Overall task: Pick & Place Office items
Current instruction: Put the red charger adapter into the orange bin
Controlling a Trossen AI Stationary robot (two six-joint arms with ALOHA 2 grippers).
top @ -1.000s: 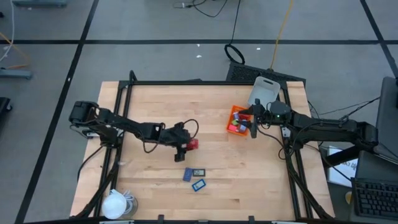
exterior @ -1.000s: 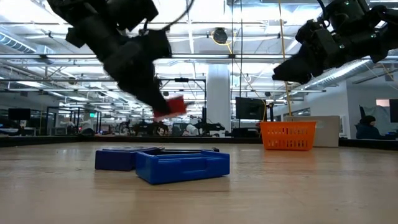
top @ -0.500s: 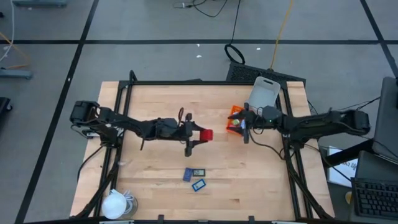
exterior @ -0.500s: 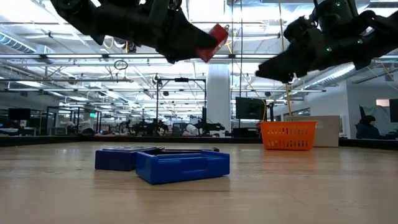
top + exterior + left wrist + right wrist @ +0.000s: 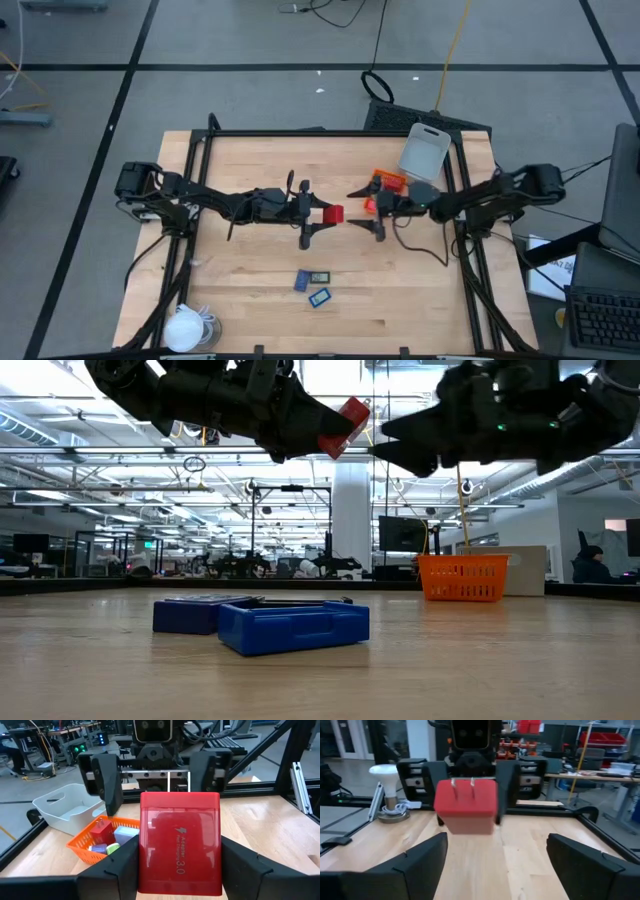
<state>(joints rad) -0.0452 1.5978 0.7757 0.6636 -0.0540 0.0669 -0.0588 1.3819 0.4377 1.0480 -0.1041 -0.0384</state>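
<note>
Here, your left end effector (image 5: pixel 322 213) pinches a red charger block (image 5: pixel 331 214) high above the surface, facing your right end effector (image 5: pixel 364 208), spread wide just beside it. Release before the right one closes, and the block could drop.

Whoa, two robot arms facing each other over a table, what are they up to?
The left gripper holds a red charger block up in the air above the middle of the wooden table. The right gripper faces it with its fingers spread wide, close to the block but not touching it; it looks like a hand-over being set up. An orange tray with a few small pieces sits behind the right arm. Two blue flat pieces lie on the table, nearer its front edge.
</note>
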